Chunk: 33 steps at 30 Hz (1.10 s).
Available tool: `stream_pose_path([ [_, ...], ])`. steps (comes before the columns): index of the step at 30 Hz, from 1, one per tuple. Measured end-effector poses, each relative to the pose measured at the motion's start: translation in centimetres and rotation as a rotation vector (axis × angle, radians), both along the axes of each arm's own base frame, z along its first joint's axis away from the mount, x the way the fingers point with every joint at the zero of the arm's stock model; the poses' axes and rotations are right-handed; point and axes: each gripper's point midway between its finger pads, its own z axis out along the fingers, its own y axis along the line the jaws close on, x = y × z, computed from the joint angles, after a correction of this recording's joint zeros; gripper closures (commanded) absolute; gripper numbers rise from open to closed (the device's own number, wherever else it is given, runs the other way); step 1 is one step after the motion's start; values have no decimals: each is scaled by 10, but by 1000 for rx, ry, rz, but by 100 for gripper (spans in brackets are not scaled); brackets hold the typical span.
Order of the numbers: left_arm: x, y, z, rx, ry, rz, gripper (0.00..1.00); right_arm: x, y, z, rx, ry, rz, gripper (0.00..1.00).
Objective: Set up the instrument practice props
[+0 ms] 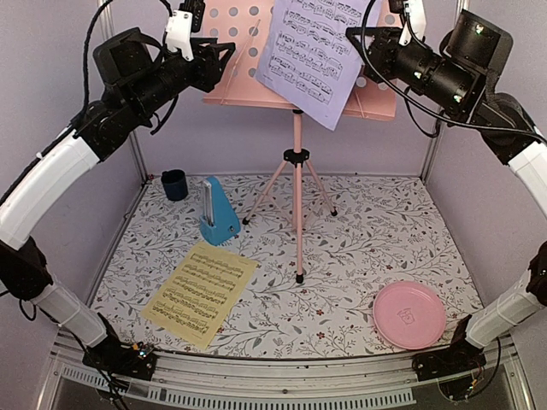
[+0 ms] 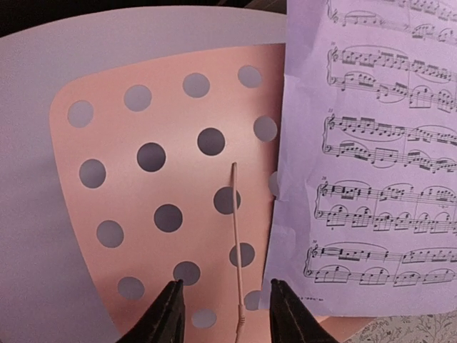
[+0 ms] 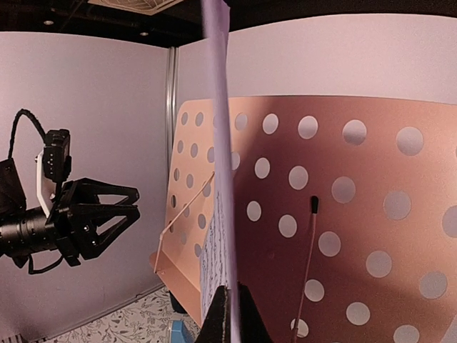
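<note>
1. Jaws of the right pincer (image 3: 230,296) are closed on the edge of the lavender music sheet (image 3: 218,179), which rises as a thin strip up the middle of the right wrist view.
2. The left pincer (image 2: 223,289) stands apart, gripping nothing, at the bottom of the left wrist view. It faces the perforated desk (image 2: 143,214), where a thin pink wire (image 2: 235,243) shows beyond the gap.
3. In the top view the lavender sheet hangs tilted across the desk at top centre, its lower corner past the ledge.
4. The pink music stand (image 1: 297,171) has its tripod feet on the floral table (image 1: 367,248), mid-frame.
5. The blue metronome (image 1: 218,215) stands upright left of centre, and the yellow music sheet (image 1: 199,292) lies flat below it.
6. A dark blue cup (image 1: 174,184) sits at the left, above the metronome, and a pink plate (image 1: 409,314) lies at lower right.
</note>
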Motion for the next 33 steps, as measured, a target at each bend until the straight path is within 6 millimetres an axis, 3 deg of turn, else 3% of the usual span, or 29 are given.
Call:
stream_pose_path([
  [12, 33, -33, -23, 85, 32, -25, 63, 30, 2, -1, -110, -60, -166, 100],
  [22, 42, -37, -10, 100, -4, 1, 78, 40, -2, 2, -167, -110, -250, 100],
  [33, 51, -40, -15, 126, -3, 25, 97, 46, -4, 3, -206, -139, -305, 100],
])
